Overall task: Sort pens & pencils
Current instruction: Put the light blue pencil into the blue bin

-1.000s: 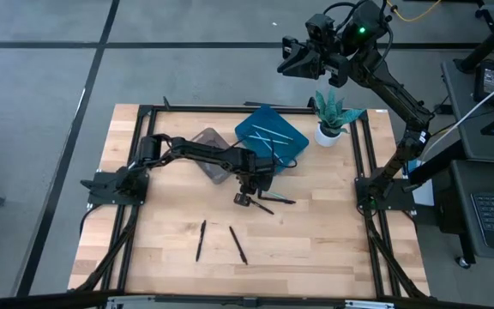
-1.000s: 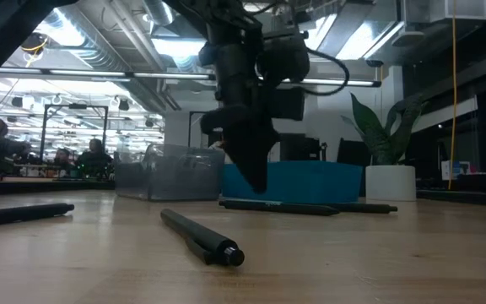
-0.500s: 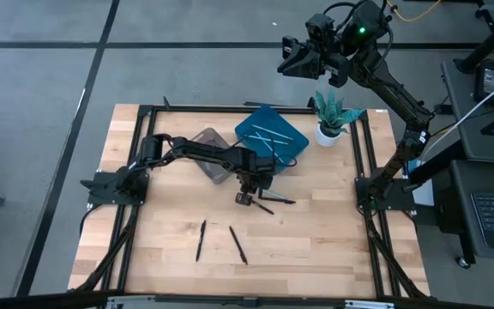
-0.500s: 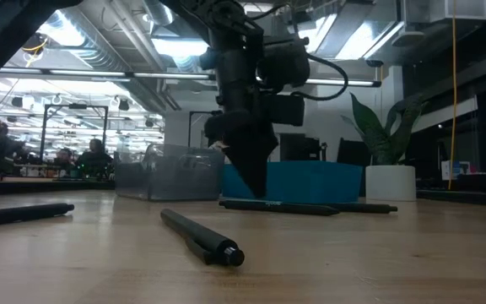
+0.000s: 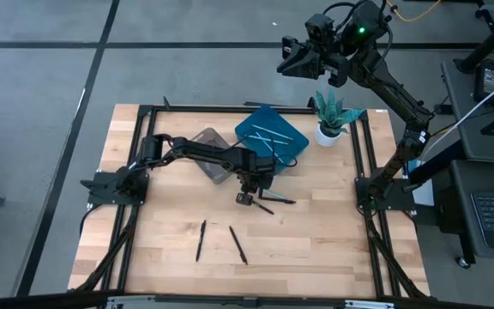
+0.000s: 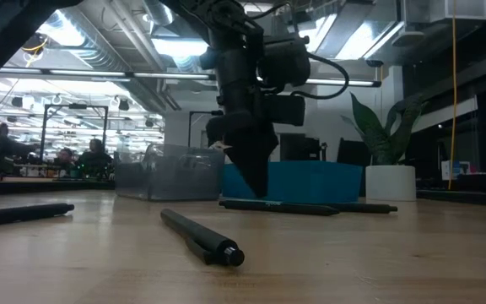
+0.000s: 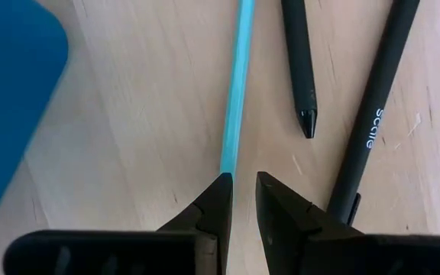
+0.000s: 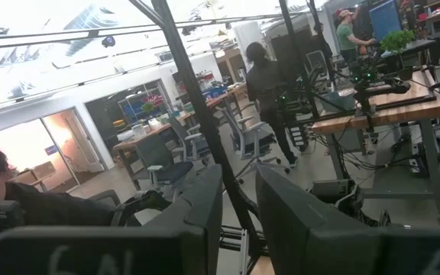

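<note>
Pens & pencils: thin straight sticks, some black, some light blue, all lying flat. Two black ones lay towards the table's front: one (image 5: 201,239) nearly front-to-back, the other (image 5: 237,244) just right of it, slanted; they were apart, not touching. Two more black sticks (image 5: 272,201) lay mid-table, close together. In the left wrist view these were a short pointed one (image 7: 299,65) & a longer one w/ white lettering (image 7: 374,107), w/ a light blue stick (image 7: 237,84) beside them on bare wood, none touching. Several light blue sticks (image 5: 267,136) lay crossed inside the blue tray. Which colour was pens: couldn't tell.
</note>
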Tool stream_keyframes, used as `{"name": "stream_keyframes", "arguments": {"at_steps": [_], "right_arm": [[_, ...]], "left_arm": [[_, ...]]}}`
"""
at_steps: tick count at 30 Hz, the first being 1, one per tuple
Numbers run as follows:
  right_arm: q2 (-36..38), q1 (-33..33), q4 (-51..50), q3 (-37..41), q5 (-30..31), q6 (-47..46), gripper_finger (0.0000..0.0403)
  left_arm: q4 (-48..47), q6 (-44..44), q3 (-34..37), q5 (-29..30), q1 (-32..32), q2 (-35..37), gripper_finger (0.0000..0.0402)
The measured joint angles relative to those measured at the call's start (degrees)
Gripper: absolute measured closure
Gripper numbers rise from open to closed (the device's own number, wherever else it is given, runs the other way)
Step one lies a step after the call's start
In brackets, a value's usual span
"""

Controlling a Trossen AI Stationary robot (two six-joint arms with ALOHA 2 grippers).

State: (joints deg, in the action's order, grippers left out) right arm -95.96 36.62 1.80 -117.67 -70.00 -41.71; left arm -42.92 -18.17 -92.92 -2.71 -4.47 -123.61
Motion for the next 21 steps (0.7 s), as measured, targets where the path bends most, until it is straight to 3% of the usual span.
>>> {"name": "stream_keyframes", "arguments": {"at_steps": [21], "right_arm": [[0.0,0.0,0.0,0.0,0.5,0.0,0.032]], "left_arm": [[3.0,3.1,2.9,-1.8,-1.2,-0.6,0.0347]]}}
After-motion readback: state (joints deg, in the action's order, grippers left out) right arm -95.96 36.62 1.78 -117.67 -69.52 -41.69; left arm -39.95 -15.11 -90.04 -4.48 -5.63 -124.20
